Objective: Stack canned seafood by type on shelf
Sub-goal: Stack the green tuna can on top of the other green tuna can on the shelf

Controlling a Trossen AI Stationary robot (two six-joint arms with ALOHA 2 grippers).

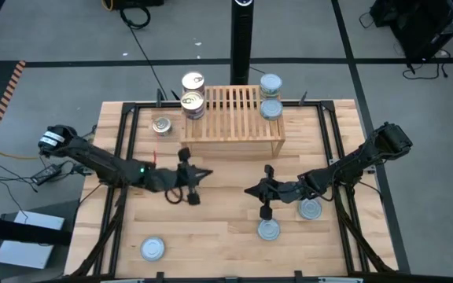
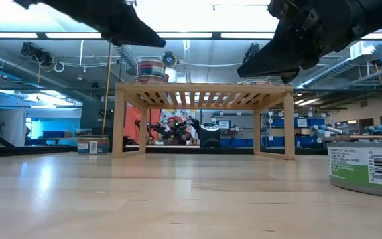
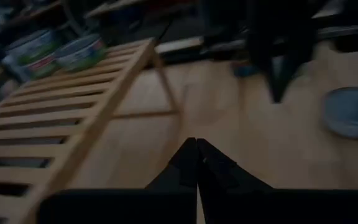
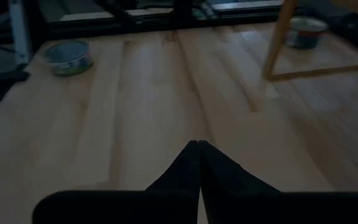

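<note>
Looking straight down, the high view shows the low light-wood slatted shelf [image 1: 232,116] at the middle of the pale wooden surface [image 1: 219,228], close to its far edge. Two gold-lidded round tins [image 1: 193,94] sit stacked on the shelf's left end, and two blue-silver-lidded round tins [image 1: 270,96] on its right end. A single gold-lidded tin [image 1: 161,124] lies on the surface just left of the shelf. Three blue-silver-lidded tins stay on the surface: one [image 1: 152,249] near the front left corner, and two, [image 1: 268,229] and [image 1: 311,208], towards the front right. The left gripper [image 1: 206,174] hangs over the middle of the surface with its jaws pressed together, empty. The right gripper [image 1: 250,190] faces it from the right, jaws likewise together and holding nothing.

From the low view, the shelf [image 2: 204,93] stands across the far side, both dark arms hanging above it, and a green-labelled tin [image 2: 366,167] sits close at the right edge.

The left wrist view shows that arm's fingers [image 3: 213,163] meeting at a point, the shelf [image 3: 61,118] beside them.

The right wrist view shows its fingers [image 4: 188,165] touching over bare surface, with a green-labelled tin [image 4: 69,56] beyond them.
</note>
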